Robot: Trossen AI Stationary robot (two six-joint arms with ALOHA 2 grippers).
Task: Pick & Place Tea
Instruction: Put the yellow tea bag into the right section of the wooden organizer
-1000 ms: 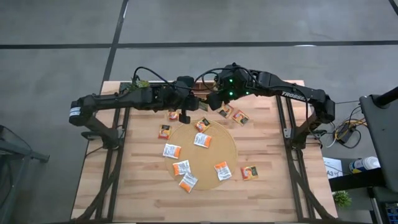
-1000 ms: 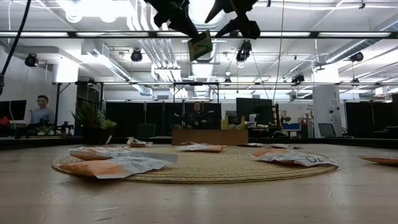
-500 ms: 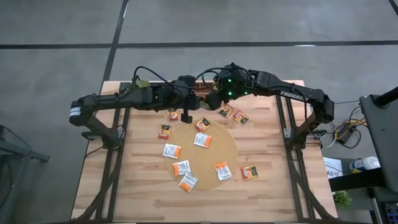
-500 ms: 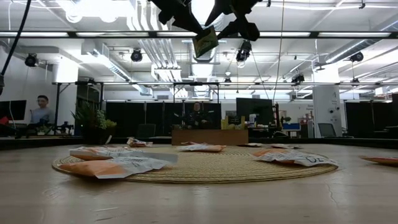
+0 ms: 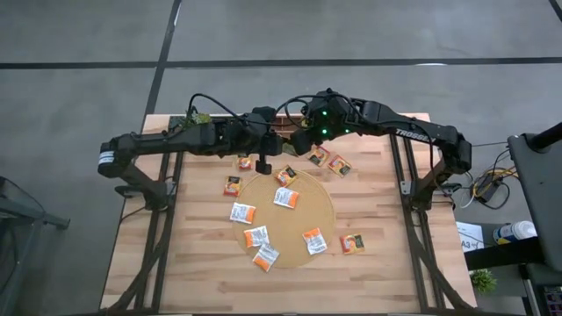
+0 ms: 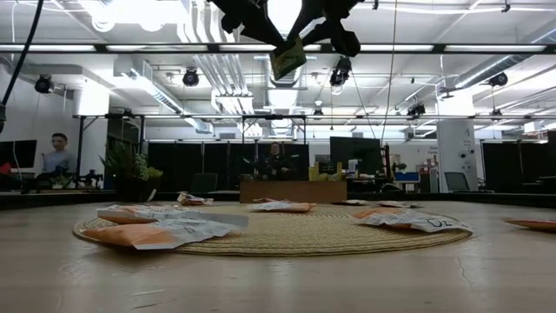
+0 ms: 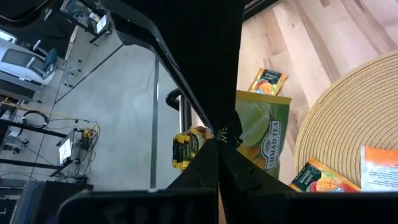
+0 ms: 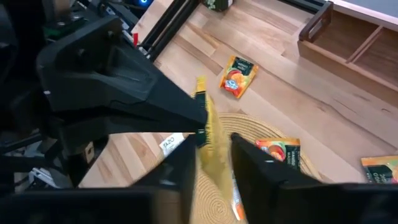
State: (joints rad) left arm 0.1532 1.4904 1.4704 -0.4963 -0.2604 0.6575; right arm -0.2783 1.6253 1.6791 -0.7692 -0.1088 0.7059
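High over the far middle of the table, my left gripper (image 6: 274, 43) is shut on a green tea sachet (image 6: 287, 59). My right gripper (image 8: 211, 165) faces it from the other side. Its two fingers stand close on either side of the same sachet (image 8: 208, 134), which shows edge-on there, with a narrow gap left. Several orange and white sachets (image 5: 285, 197) lie flat on the round woven mat (image 5: 323, 204) and on the wood around it. My left gripper pinches the green sachet between its two fingers at one side edge (image 7: 239, 142), close to a corner. The fingers slant down from the table's left. The sachet hangs tilted below them, clear of the table. Whether my right gripper's fingers touch the sachet, I cannot tell.
A brown wooden compartment tray (image 8: 354, 43) stands at the table's far edge under the arms. A small plant (image 5: 198, 117) sits at the far left corner. Loose sachets (image 5: 351, 243) lie right of the mat. A person (image 6: 57, 153) sits in the room beyond.
My right gripper's fingers have drawn together around the hanging sachet's upper part. Neither arm has shifted, and the sachet stays in my left gripper, a little more tilted than a second ago.
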